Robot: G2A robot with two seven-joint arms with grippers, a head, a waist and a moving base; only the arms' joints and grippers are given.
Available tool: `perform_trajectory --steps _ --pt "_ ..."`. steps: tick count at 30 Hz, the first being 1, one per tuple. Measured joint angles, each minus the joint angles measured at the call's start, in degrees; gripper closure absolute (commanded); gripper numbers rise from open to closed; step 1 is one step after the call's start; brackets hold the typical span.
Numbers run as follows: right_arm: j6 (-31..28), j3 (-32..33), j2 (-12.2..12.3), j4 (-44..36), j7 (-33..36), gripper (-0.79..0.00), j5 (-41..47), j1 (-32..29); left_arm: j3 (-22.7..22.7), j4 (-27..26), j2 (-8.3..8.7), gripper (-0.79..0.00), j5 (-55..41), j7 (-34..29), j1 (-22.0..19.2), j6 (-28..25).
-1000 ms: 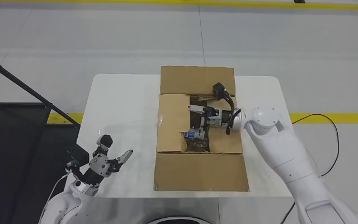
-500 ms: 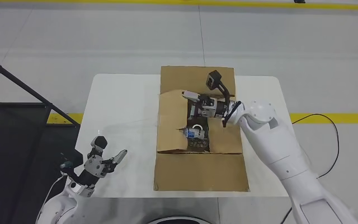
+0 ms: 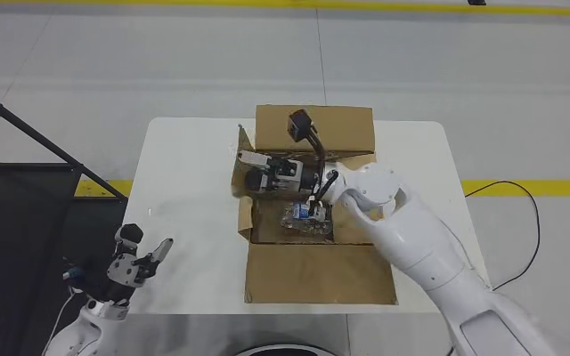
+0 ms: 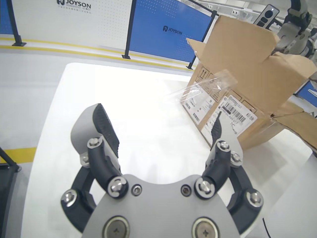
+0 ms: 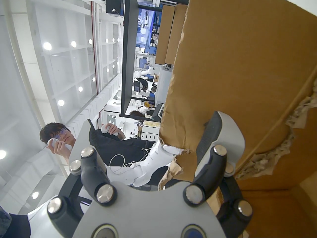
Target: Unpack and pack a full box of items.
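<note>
right gripper (image 5: 151,125) wide around raised flap (image 5: 223,50) of brown cardboard box (image 3: 321,271); press flap outward slowly, avoid tearing. left gripper (image 4: 158,115) wide.

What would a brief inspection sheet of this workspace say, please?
Surface: white table, carrying one box.
Job's things: cardboard box at the centre, flaps open, one side flap raised; small items inside.
Clutter: clear tape strip hanging off the box.
Grippers: left gripper open, by the table's edge, apart from the box; right gripper open, at the raised flap.
Cables: black cable on the floor beside the table.
Surroundings: grey floor with yellow lines; blue barrier panels.
</note>
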Motion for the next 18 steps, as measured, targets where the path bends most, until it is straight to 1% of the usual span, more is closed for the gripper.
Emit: perform_trajectory --steps 5,8,14,18 --pt "-1.86 -4.19 -2.68 2.35 -5.17 -0.785 -1.91 1.66 -2.16 2.15 -0.18 -0.785 -1.66 2.76 1.81 -0.76" --pt "-1.94 -6.43 -4.35 4.58 -6.63 -0.785 -2.15 2.84 -3.31 3.4 -0.31 -0.785 -2.64 4.18 2.88 -1.34" --pt "-1.85 -9.22 -7.22 8.73 -7.03 -0.785 -2.01 4.9 -4.7 5.51 -0.52 -0.785 -3.76 5.46 3.97 -2.89" --pt "-1.03 -9.91 -8.52 11.25 -6.77 -0.785 -2.19 5.61 -4.98 6.0 -0.63 -0.785 -3.82 5.43 3.87 -3.4"
